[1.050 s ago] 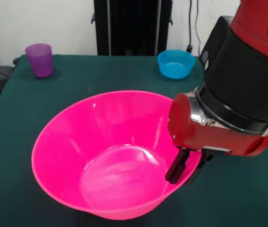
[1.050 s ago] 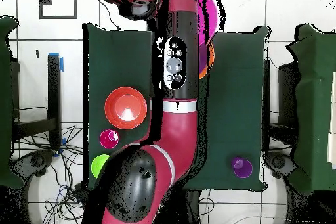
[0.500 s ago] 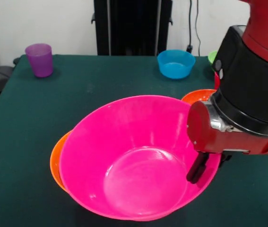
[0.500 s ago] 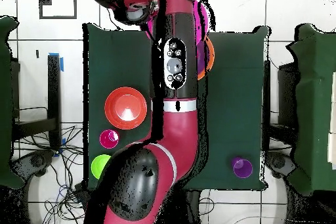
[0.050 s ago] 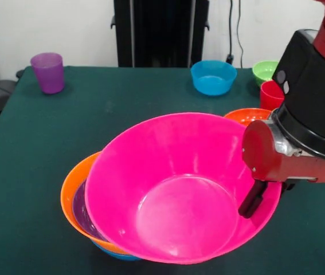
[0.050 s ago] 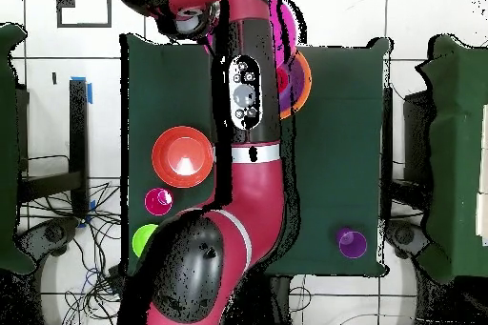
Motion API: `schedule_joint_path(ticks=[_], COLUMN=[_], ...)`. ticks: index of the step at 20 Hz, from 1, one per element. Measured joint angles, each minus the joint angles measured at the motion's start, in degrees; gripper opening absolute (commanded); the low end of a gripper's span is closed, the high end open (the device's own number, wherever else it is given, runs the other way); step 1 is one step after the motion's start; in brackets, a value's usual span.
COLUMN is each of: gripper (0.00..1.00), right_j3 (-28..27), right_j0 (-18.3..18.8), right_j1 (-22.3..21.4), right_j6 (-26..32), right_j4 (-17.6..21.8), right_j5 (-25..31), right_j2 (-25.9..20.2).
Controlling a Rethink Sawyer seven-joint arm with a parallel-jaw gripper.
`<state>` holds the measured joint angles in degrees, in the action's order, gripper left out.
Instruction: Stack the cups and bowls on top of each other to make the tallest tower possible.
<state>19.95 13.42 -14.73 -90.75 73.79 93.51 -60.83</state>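
We see the gripper clamped on the right rim of the big pink bowl, one dark finger inside the wall (its partner is hidden behind). The pink bowl covers most of the tower, whose orange, purple and blue edges peek out left of it

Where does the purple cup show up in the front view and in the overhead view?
Front view: the purple cup stands at the table's far left corner, apart from everything else.
Overhead view: the same cup sits at the lower right of the green table, right of the arm.
Shared landmark: the big pink bowl, lying diagonally across the table from the cup.
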Motion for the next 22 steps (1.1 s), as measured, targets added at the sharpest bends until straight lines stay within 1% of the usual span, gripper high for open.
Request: schedule_joint_path(ticks=[7,13,18,22], gripper=[0.0,0.0,0.0,0.0], right_j3=[3.8,8.2,9.9,11.2], right_j0=[0.6,1.5,2.1,2.2], right_j1=[-2.8,-6.1,-7.5,-8.5], right_j6=[0.0,0.0,0.0,0.0], right_j4=[-1.1,-2.9,-3.7,-3.9], right_j5=[0.0,0.0,0.0,-1.5], right_j2=[2.7,6.8,8.7,11.0])
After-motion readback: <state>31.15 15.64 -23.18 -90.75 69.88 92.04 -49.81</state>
